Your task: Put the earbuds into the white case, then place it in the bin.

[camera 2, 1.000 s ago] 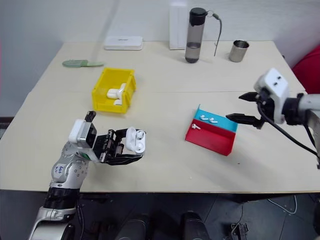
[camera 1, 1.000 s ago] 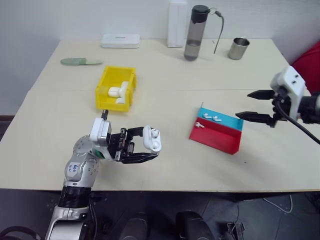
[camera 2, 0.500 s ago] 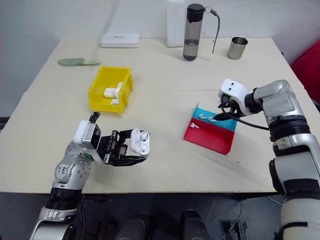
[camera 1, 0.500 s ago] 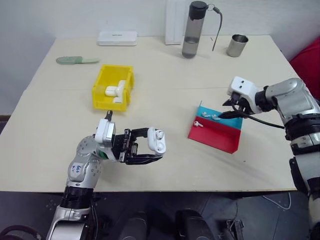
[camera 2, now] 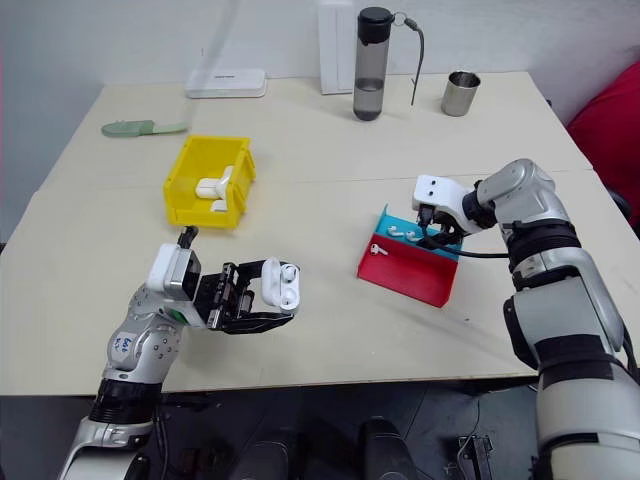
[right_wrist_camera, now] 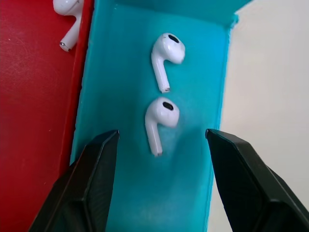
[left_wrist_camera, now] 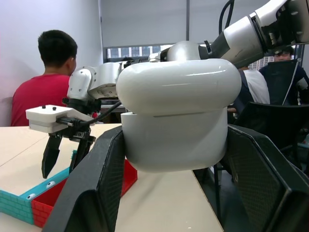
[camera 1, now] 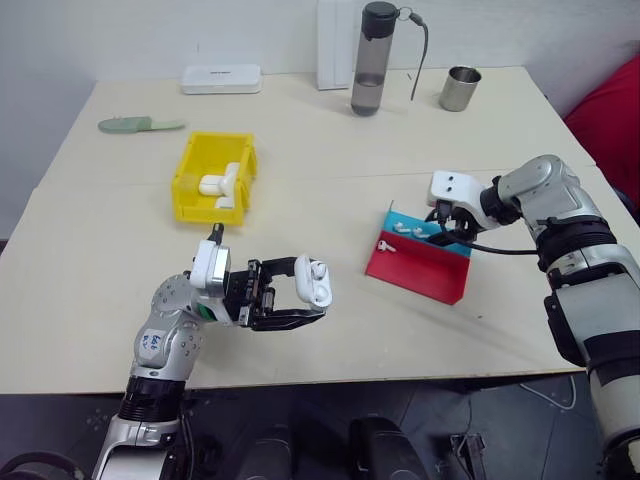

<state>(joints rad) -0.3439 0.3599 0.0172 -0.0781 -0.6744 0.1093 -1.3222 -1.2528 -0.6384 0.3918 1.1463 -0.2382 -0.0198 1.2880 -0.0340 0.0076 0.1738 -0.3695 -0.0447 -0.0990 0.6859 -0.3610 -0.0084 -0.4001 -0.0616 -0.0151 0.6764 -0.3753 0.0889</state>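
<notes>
My left gripper (camera 1: 308,297) is shut on the white case (camera 1: 318,282), holding it above the table's front left; the case (left_wrist_camera: 178,113) sits between both black fingers. Three earbuds lie in the red and blue stepped tray (camera 1: 420,272): two earbuds (right_wrist_camera: 166,53) (right_wrist_camera: 161,116) on the blue step, one (right_wrist_camera: 67,9) on the red step. My right gripper (right_wrist_camera: 161,134) hangs open just over the blue step, its fingers either side of the nearer earbud without touching it. The yellow bin (camera 1: 190,165) stands at the left and holds white case-like items.
Along the far edge stand a flat white box (camera 1: 220,78), a tall white box (camera 1: 335,45), a dark bottle (camera 1: 368,60) and a metal cup (camera 1: 459,88). A green object (camera 1: 140,124) lies far left. A person in a red shirt (left_wrist_camera: 46,82) sits beyond the table.
My right arm has swung in from the right and come down over the tray's blue step, its jaws narrower than before. The left gripper and case have stayed put.
</notes>
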